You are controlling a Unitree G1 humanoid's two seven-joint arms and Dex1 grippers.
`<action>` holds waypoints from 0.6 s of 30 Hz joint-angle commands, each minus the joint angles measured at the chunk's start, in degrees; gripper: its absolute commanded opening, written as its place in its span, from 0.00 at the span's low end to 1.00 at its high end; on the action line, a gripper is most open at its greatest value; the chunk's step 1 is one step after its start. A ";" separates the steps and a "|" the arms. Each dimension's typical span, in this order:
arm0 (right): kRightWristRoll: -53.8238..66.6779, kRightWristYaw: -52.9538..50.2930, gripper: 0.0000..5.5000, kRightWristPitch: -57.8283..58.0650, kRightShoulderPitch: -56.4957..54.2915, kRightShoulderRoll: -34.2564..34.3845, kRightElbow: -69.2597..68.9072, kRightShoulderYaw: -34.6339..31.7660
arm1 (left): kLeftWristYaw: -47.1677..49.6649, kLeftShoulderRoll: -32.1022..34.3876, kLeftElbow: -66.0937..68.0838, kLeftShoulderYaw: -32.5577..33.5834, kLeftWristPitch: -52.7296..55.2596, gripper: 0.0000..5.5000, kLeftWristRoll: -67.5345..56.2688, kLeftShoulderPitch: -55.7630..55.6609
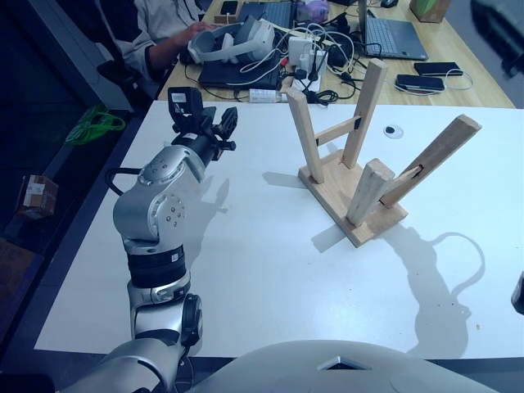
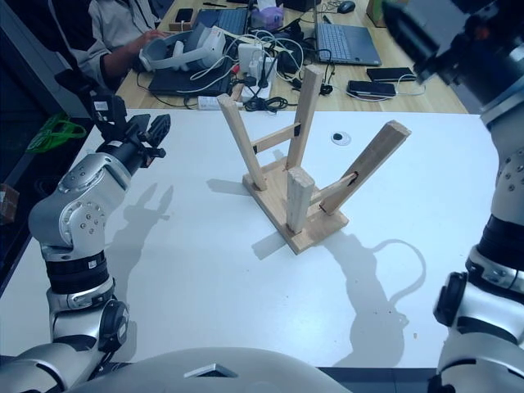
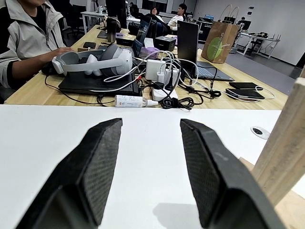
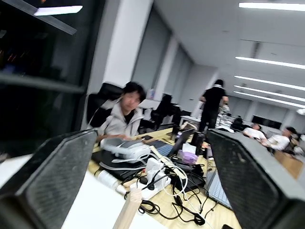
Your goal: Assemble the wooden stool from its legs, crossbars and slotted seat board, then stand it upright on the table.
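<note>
Left eye view: the stool stood upside down on the white worktop, seat board flat, four legs pointing up, crossbars joining them. The left fingers hung well apart from it, to its left. Right eye view: the right fingers hovered, blurred, above the far right. Left wrist view: left fingers spread, empty, one leg near. Right wrist view: right fingers spread, empty.

Both head eyes look forward and down over the tabletop, sharing the stool mid-scene. The left wrist camera looks low across the tabletop past the left end effector. The right wrist camera, close behind the right end effector, faces the office from higher up.
</note>
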 commanded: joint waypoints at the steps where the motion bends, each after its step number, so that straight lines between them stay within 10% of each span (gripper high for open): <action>1: 3.04 -4.31 0.77 6.77 2.23 5.59 0.77 0.92 | 0.18 -0.73 -0.35 -0.49 0.00 0.41 0.75 0.44; 9: 4.58 -0.79 0.77 21.32 17.83 3.08 -4.65 6.64 | 0.08 -1.11 0.01 -0.56 -0.08 0.41 1.10 0.56; 18: 17.08 -5.19 0.77 14.01 4.12 8.83 -6.59 -7.02 | -0.42 -1.13 0.18 -0.06 -0.41 0.41 1.67 0.61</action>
